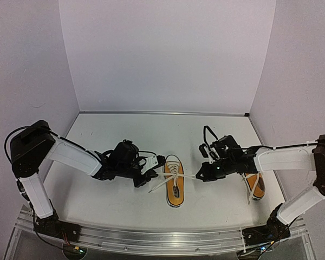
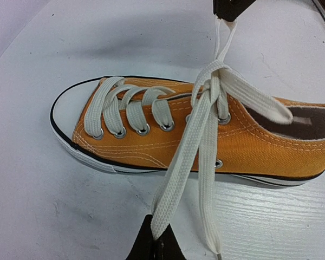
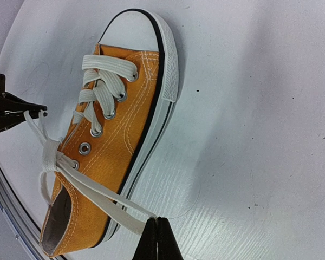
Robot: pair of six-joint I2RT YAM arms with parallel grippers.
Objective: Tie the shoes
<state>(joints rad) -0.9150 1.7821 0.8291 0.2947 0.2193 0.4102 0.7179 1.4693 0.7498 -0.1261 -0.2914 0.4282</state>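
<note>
left tool [image 2: 154, 242] clenched on lace [image 2: 180, 162], right tool [image 3: 157, 239] likewise, both reaching inward, flanking shoe [image 1: 174, 189]

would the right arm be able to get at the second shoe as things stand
Probably not yet. The right fingers are shut on a lace of the middle shoe, pulled taut; the second shoe lies partly beneath that same arm, so it must let go and draw back.

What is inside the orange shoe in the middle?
Only grey lining shows in the opening of the shoe. Its toe end is hidden under the canvas and white laces.
</note>
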